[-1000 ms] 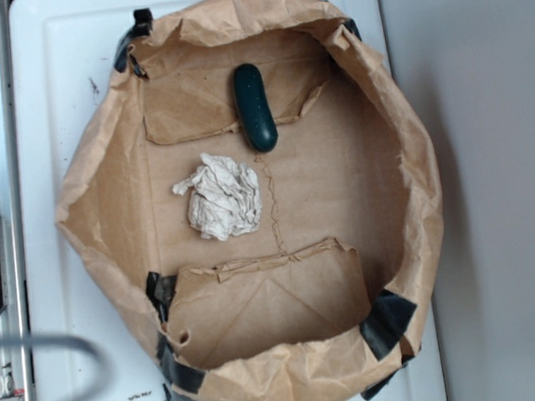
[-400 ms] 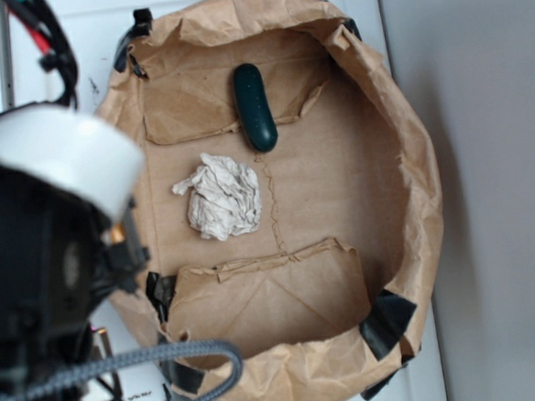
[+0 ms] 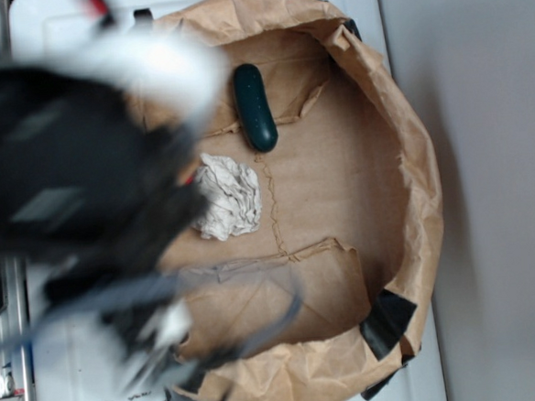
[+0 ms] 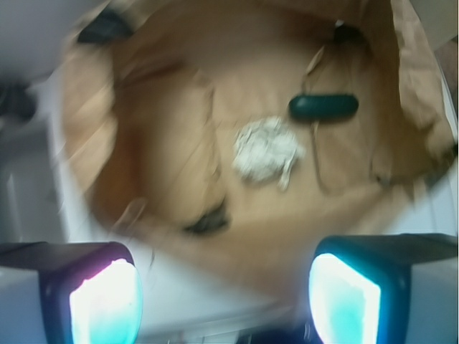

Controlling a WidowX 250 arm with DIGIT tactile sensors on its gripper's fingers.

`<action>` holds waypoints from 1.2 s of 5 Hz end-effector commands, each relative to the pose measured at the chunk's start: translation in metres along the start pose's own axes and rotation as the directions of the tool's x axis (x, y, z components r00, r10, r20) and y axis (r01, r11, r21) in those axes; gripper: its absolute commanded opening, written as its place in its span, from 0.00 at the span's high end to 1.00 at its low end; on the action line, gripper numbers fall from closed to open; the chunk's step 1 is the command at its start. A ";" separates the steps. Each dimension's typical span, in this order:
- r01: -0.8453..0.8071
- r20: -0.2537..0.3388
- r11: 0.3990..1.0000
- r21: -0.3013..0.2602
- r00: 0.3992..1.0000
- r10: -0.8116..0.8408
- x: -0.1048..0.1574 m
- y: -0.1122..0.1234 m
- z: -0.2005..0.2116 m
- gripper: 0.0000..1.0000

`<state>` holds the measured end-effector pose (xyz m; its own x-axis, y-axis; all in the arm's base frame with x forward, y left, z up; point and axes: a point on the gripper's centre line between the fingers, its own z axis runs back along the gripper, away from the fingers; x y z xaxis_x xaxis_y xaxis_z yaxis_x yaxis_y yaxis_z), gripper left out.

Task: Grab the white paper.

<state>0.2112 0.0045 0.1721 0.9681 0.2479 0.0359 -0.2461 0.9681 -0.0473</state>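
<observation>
The white paper (image 3: pixel 228 200) lies on the floor of the brown paper bag (image 3: pixel 401 136), just beside the dark green object (image 3: pixel 255 107). The end effector (image 4: pixel 226 297) is wide apart, holding nothing. No writing is readable.

Blurred arm (image 3: pixel 73 177) swung further in over brown paper bag (image 3: pixel 411 154), now hiding white paper's (image 3: pixel 229 199) left edge

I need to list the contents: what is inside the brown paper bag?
Inside the brown paper bag lie the white paper and a dark green oblong object, apart from each other. The blurred arm covers the bag's left part, so that area cannot be seen.
</observation>
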 end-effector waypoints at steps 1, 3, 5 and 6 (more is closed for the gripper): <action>-0.069 0.086 0.998 -0.001 0.994 0.069 0.042 0.033 -0.066 0.00; -0.058 0.062 0.998 0.028 0.997 0.056 0.051 0.028 -0.110 0.00; -0.124 0.079 0.983 0.137 0.990 0.114 0.032 0.023 -0.125 0.80; -0.183 0.140 0.979 0.093 0.976 0.170 0.016 0.032 -0.108 1.00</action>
<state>0.2198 0.0269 0.0539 0.9118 0.3903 0.1275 -0.3991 0.9154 0.0520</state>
